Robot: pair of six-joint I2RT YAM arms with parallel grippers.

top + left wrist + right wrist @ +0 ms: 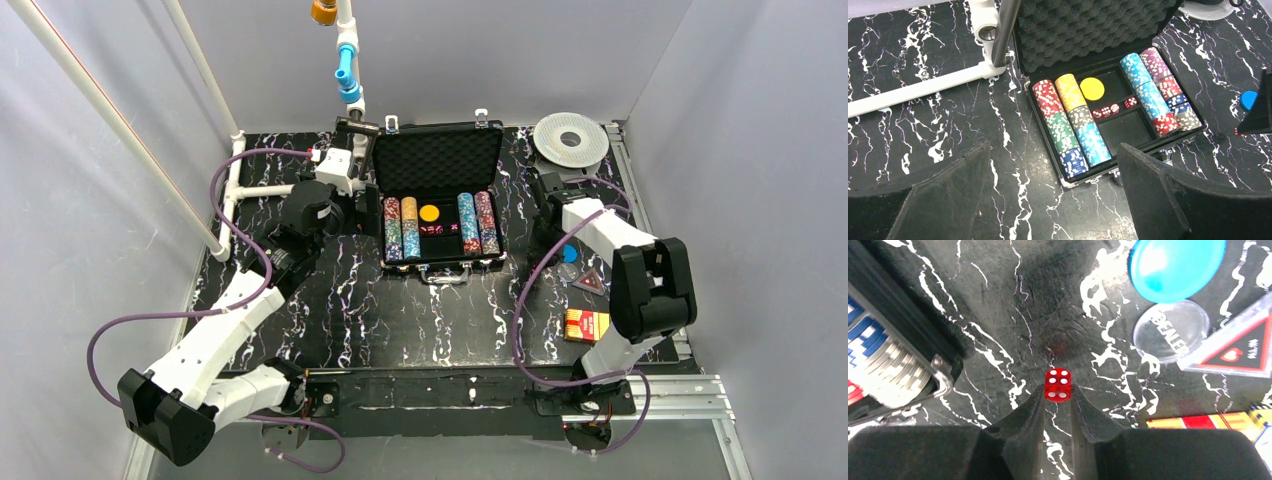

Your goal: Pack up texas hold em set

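Note:
The black briefcase (pixel 440 135) lies open at the back middle, with multicoloured chip rows (pixel 1068 122), a yellow disc (pixel 1092 88) and red dice (pixel 1105 111) inside. My right gripper (pixel 1058 390) is shut on a red die (pixel 1058 384) just above the table, right of the case's front right corner (pixel 940 377). In the top view it (pixel 543 228) is beside the case. A blue disc (pixel 1175 265), a clear dealer disc (pixel 1172 330) and a card deck (pixel 587 324) lie on the table. My left gripper (pixel 1053 200) is open and empty by the case's front left corner.
A round white-grey spool (pixel 570 140) sits at the back right. A white pipe frame (pixel 240 190) stands at the back left, with its foot (pixel 923 87) by the case. A triangular red card (pixel 1243 347) lies next to the dealer disc.

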